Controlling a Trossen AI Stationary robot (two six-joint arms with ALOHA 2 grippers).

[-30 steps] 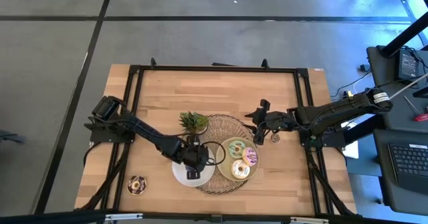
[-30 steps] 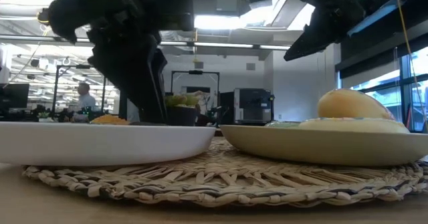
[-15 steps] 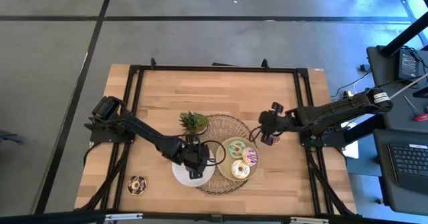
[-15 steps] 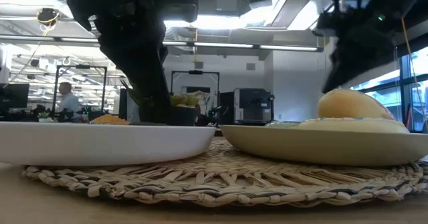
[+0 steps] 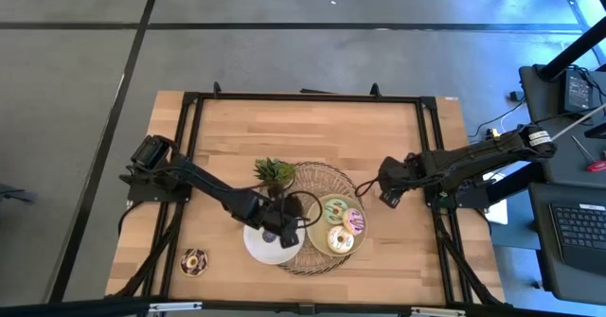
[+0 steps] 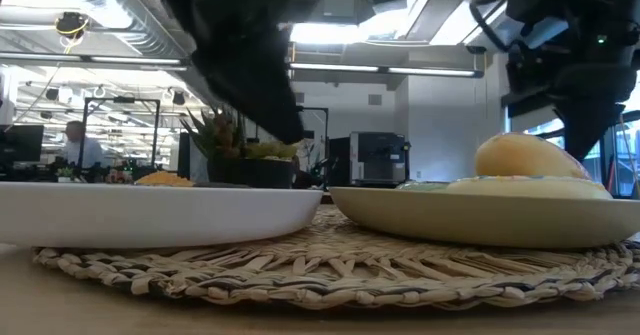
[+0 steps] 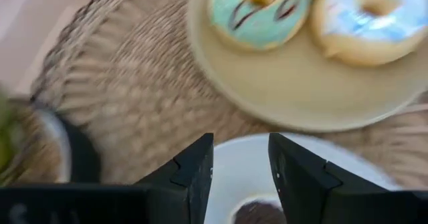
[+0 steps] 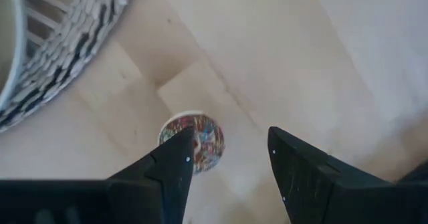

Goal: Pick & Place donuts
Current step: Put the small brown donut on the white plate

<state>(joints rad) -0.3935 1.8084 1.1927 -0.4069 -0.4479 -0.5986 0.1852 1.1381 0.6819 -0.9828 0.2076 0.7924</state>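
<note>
On the woven mat, a pale-green plate [image 5: 331, 238] carries a green donut [image 7: 259, 7], a white-yellow donut [image 7: 370, 13] and a pink one [image 5: 354, 220]. Beside it a white plate [image 5: 262, 249] holds a brown mini donut [image 7: 257, 212] and an orange one [image 6: 164, 179]. My left gripper [image 7: 241, 140] hangs open above the white plate's far edge [image 5: 282, 226]. My right gripper [image 8: 231, 140] is open, over a sprinkled mini donut [image 8: 194, 140] lying on the bare wood right of the mat; its fingers are still well above it, not on either side. A chocolate donut [image 5: 194, 260] lies near the table's near-left corner.
A small green spiky plant [image 5: 275, 172] stands at the mat's far-left edge, close to my left arm. The woven mat [image 5: 317, 180] spreads under both plates. A black frame [image 5: 303, 97] runs round the table. Bare wood lies on the far half of the table.
My right gripper has swung toward the table's near-right, turned, and come down over the sprinkled mini donut beside the mat. My left gripper has risen from the white plate and drifted toward the pale-green plate.
</note>
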